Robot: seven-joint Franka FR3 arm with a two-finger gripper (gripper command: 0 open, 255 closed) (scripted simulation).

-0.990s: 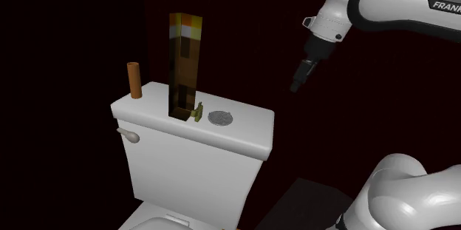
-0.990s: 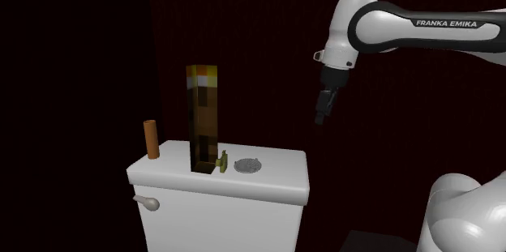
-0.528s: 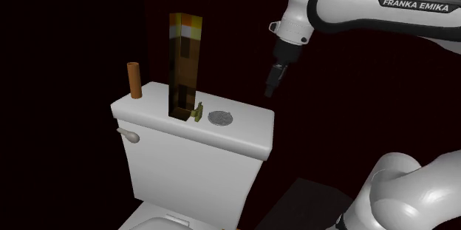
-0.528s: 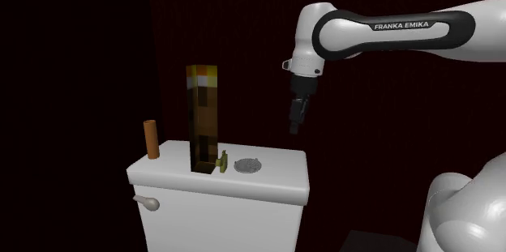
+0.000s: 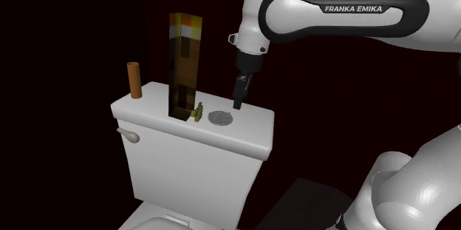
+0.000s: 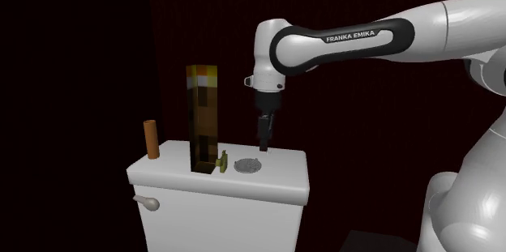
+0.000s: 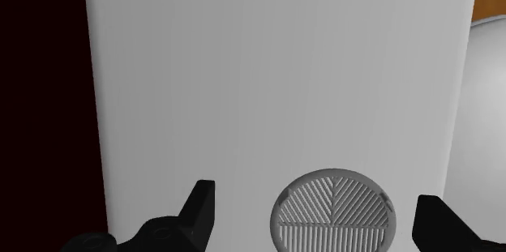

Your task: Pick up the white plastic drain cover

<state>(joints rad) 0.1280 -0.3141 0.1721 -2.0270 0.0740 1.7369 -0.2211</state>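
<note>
Hovering, gripper point(image 7: 315, 200) wide open and empty, we see the drain cover point(image 7: 333, 210) flat on the toilet tank lid point(image 7: 243, 88) below; likely light, stiff, thin, best pinched across its rim.

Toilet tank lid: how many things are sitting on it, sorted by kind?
Round grey drain cover: 1
Tall pixelated block: 1
Brown cylinder: 1
Small yellow object: 1
Total on the tank lid: 4
</note>
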